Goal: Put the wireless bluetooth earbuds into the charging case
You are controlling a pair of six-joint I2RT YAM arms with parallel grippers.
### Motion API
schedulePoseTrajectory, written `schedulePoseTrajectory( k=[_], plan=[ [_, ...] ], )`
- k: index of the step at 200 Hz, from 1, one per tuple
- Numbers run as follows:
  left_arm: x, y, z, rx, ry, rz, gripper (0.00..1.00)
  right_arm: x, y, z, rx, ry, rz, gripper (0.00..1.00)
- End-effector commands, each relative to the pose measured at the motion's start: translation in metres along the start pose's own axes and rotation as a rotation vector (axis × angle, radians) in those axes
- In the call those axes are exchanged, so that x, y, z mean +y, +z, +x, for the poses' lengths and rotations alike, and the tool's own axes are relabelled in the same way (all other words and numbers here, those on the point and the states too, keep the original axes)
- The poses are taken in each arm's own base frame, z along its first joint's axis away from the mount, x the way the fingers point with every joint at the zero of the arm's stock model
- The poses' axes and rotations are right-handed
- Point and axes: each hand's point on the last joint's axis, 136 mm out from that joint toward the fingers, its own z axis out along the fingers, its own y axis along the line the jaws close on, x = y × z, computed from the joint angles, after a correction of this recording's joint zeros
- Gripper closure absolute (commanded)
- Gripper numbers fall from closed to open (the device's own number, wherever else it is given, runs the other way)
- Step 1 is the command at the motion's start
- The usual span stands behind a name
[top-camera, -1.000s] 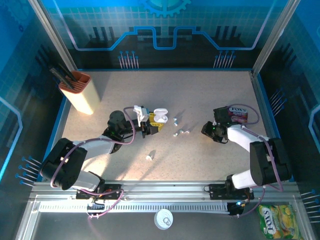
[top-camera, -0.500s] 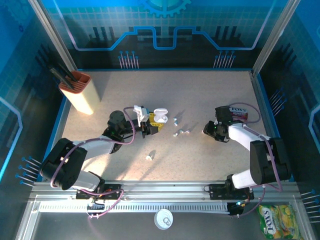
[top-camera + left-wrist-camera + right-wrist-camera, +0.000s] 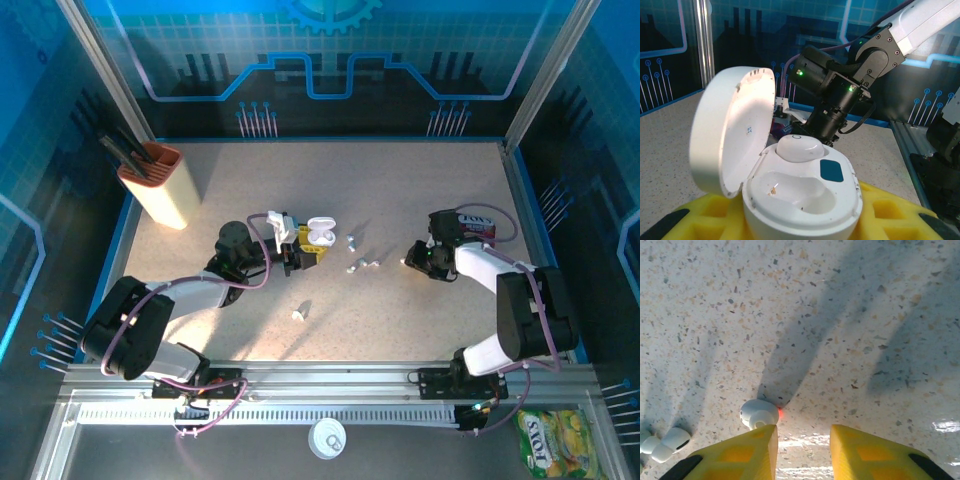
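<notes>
My left gripper (image 3: 303, 250) is shut on the white charging case (image 3: 319, 234) near the table's middle. The lid of the case (image 3: 805, 200) stands open. One earbud (image 3: 799, 148) sits in its far slot and the near slot is bare. The left gripper (image 3: 800, 222) shows its yellow fingers low on both sides of the case. My right gripper (image 3: 408, 260) hovers low over the table, open, with nothing in the gap (image 3: 802, 432). A loose earbud (image 3: 759, 413) lies just beyond its left fingertip (image 3: 757, 445). More earbuds (image 3: 362, 264) lie between the two grippers, and one (image 3: 298, 315) lies nearer the front.
A tan and orange holder (image 3: 155, 185) with dark tools stands at the back left. A candy packet (image 3: 478, 228) lies just behind the right arm. A white round object (image 3: 327, 437) and a yellow-green bag (image 3: 552, 440) lie beyond the front rail.
My right gripper has shifted slightly left toward the loose earbuds and its jaws have narrowed a little. The left gripper and the case have not moved.
</notes>
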Motion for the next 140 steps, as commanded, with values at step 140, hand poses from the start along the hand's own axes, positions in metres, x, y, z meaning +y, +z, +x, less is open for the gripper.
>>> schedulePoseTrajectory(
  k=[140],
  plan=[
    [-0.003,-0.005,-0.008,-0.019,0.018,-0.002,0.63,0.01,0.008,-0.013,0.025,-0.059,-0.013,0.69]
  ],
)
